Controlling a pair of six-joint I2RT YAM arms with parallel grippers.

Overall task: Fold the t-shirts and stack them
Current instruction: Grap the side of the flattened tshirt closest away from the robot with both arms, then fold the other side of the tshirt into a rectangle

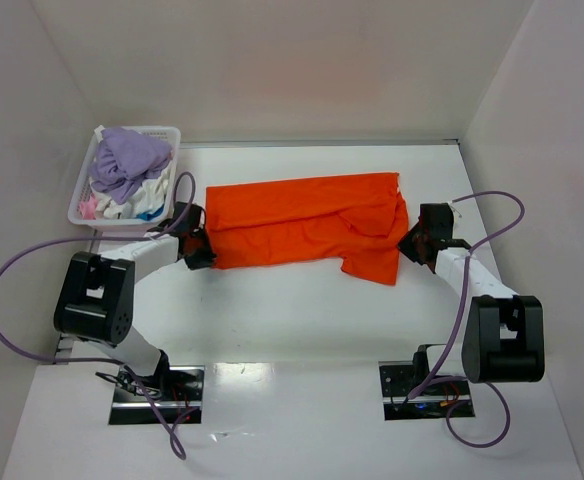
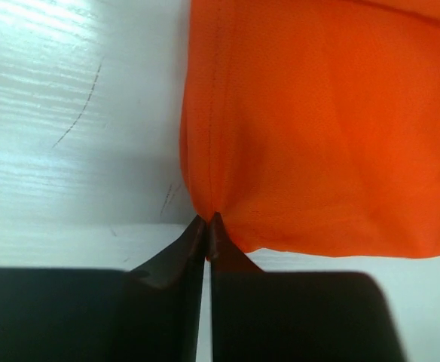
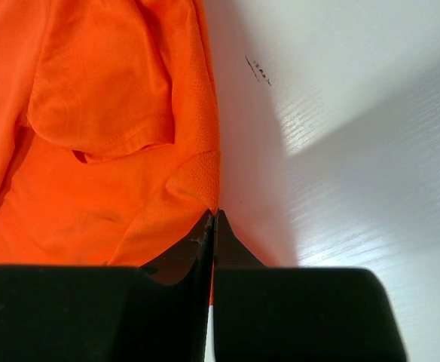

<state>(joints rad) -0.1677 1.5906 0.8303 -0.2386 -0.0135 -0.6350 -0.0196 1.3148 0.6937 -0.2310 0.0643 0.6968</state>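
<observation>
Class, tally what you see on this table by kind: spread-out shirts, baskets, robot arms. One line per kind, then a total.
Spread-out shirts: 1, the orange t-shirt
Baskets: 1, the white basket; its heaped clothes are too tangled to count
Robot arms: 2, the left arm and the right arm
Total: 4

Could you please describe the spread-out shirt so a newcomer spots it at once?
On the white table, the orange t-shirt lies spread between the left gripper and right gripper, each pinching an edge. It alone is orange; the other clothes sit heaped in the basket far left.
</observation>
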